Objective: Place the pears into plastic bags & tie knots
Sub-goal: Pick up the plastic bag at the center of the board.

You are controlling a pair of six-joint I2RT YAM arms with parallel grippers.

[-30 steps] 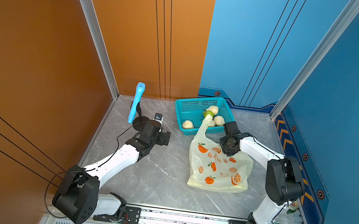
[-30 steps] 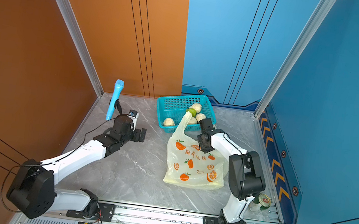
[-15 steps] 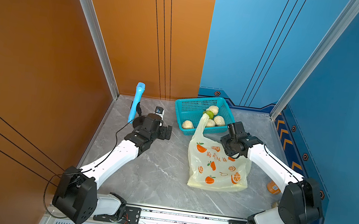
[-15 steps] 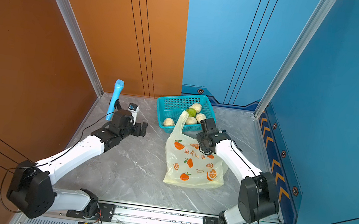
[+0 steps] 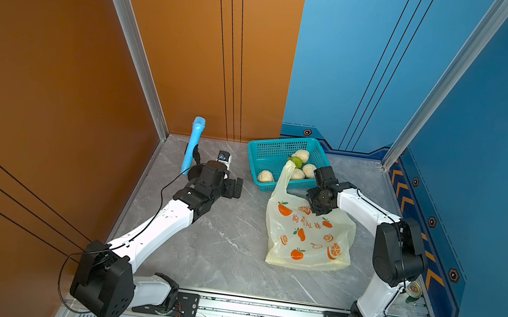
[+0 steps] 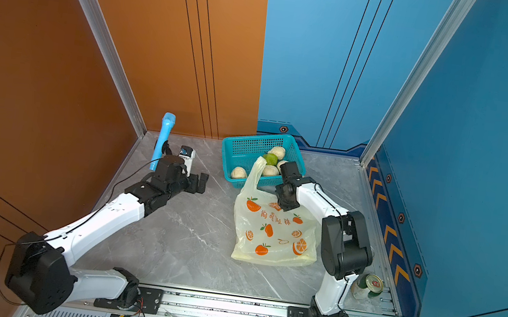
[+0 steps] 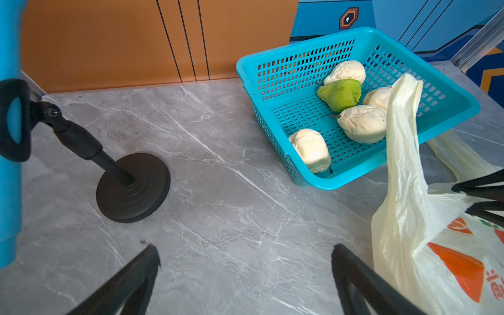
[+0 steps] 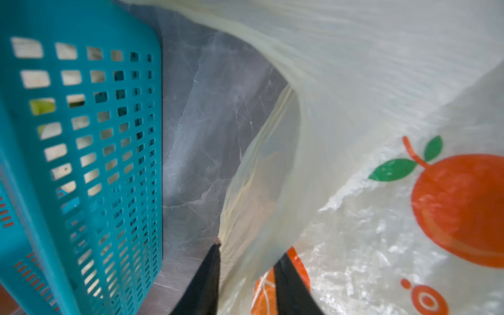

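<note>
The left claw point(image 5: 235, 188) hangs high over the table point(image 5: 219, 234) with its jaws spread wide and nothing between them; in the left wrist view its fingers point(image 7: 131, 281) frame only bare marble.

The right claw point(image 5: 318, 209) points down at the mouth of the bag point(image 5: 305, 236); its jaws are drawn close together, and in the right wrist view a fold of pale bag film passes between the fingers point(image 8: 210, 275), so it is closing on the bag's edge there.

The bag lies flat on the table, stretching from the right claw back toward the robot's rail; one handle point(image 5: 287, 173) stands up just beside the right claw, on the side toward the left claw, leaning on the basket point(image 5: 267, 149); the other handle point(image 7: 458, 155) lies on the table beyond the right claw.

All five pears sit in the basket, which is just past the right claw and ahead of the left claw; the green pear point(image 7: 341, 94) touches cream ones, and one cream pear point(image 7: 311, 150) lies apart at the corner nearest the left claw.

A stand point(image 7: 133, 186) holding a blue tube point(image 5: 193, 144) is near the left claw, on its side away from the basket.
</note>
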